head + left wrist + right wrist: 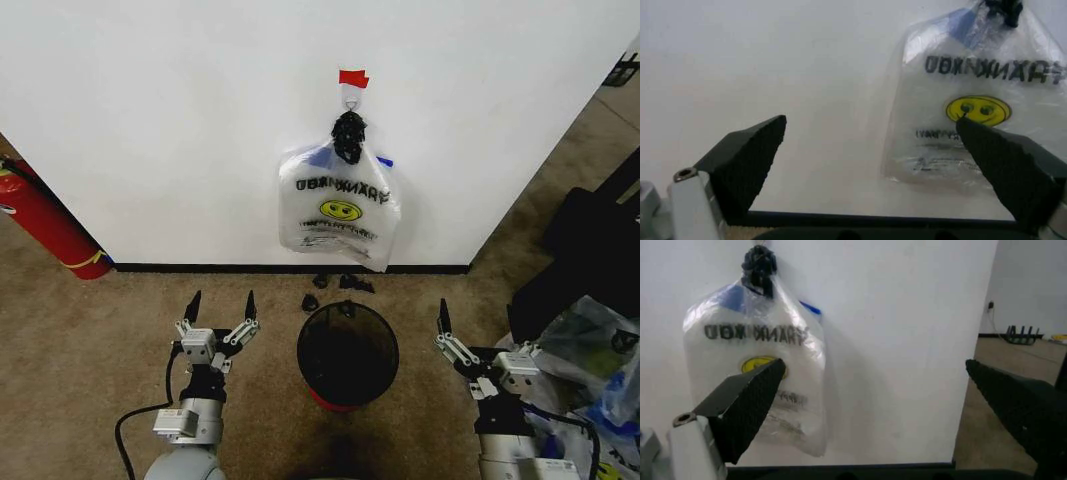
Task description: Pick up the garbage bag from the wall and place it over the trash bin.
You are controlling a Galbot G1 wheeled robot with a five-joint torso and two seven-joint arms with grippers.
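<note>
Head view: bag [340, 205] hangs at upper centre of frame on the wall [180, 120], from a hook under red tape [352, 77]; bin [347, 353] sits on the floor right below. Left gripper [221, 304] lower left, jaws wide, holding nothing. Right gripper [441, 322] lower right.

Left wrist view: bag [973, 100] upper right, off-centre btwn the wide fingers [747, 155]; swing toward it before you reach.

Right wrist view: bag [760, 365] at left, jaws wide and empty. You'd do best to pinch near the black knot [759, 265], then lift off the hook.
</note>
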